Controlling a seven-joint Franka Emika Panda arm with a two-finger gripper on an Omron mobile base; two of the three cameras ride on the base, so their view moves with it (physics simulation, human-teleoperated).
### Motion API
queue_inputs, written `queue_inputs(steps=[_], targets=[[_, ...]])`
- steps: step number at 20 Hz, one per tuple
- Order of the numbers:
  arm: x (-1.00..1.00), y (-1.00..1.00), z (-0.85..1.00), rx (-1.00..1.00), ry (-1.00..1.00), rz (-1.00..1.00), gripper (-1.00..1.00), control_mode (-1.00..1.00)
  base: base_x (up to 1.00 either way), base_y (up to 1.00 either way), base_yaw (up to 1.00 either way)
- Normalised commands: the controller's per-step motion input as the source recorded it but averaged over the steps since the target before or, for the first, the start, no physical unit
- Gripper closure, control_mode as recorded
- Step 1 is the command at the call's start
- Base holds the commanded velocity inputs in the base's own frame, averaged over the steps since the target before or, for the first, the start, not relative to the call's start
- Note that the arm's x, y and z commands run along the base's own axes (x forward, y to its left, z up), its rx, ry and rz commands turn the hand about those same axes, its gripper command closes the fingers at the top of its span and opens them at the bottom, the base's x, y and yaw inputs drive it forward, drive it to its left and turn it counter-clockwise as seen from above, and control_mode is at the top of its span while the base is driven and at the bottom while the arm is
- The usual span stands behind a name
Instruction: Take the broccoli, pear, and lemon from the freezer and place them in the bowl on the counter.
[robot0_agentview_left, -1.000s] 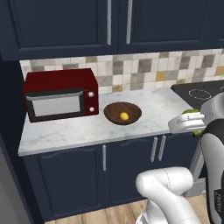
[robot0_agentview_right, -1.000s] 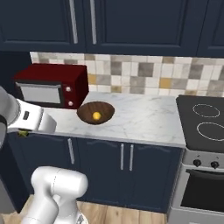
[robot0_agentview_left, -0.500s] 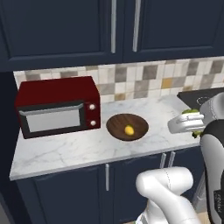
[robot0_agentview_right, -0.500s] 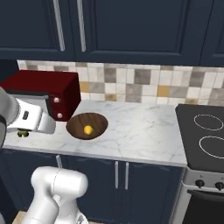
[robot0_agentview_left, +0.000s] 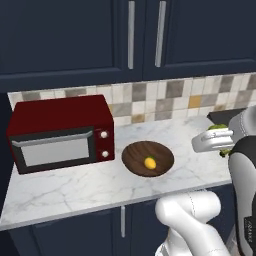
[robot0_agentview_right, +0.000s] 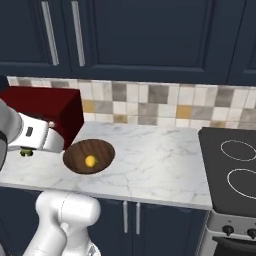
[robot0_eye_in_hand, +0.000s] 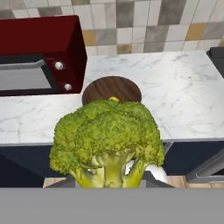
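Hand view: bumpy green broccoli floret (robot0_eye_in_hand: 105, 140) clamped in gripper (robot0_eye_in_hand: 114, 177), near side of round brown wooden bowl (robot0_eye_in_hand: 112, 90).
Probably light, stiff; best held at pale stem, not crumbly crown.

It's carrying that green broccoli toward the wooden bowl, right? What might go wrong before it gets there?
Three things might.

1. The bumpy green broccoli is held in the gripper short of the white marble counter; a slip would probably send it to the floor.
2. The dark brown wooden bowl is shallow and already holds the yellow lemon, so a dropped floret could bounce out.
3. The dark red microwave stands close beside the bowl; a wide swing might clip it.
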Motion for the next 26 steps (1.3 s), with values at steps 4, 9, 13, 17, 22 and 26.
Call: queue_inputs(steps=[4, 9, 13, 17, 22, 26], targets=[[0.0, 0.0, 0.0, 0.0, 0.0, 0.0, 1.0, 1.0, 0.55, -0.16, 0.0], [0.3, 0.0, -0.24, 0.0, 0.01, 0.0, 1.0, -1.0, 0.23, -0.01, 0.0], [0.29, 0.0, -0.89, 0.0, 0.01, 0.0, 1.0, -1.0, 0.0, 0.0, 0.0], [0.49, 0.18, -0.84, 0.0, 0.02, 0.03, 1.0, -1.0, 0.0, 0.0, 0.0], [0.47, 0.34, -0.66, 0.0, 0.01, 0.03, 1.0, -1.0, 0.0, 0.0, 0.0], [0.46, 0.13, -0.66, 0.0, 0.0, 0.03, 1.0, -1.0, 0.0, 0.0, 0.0]])
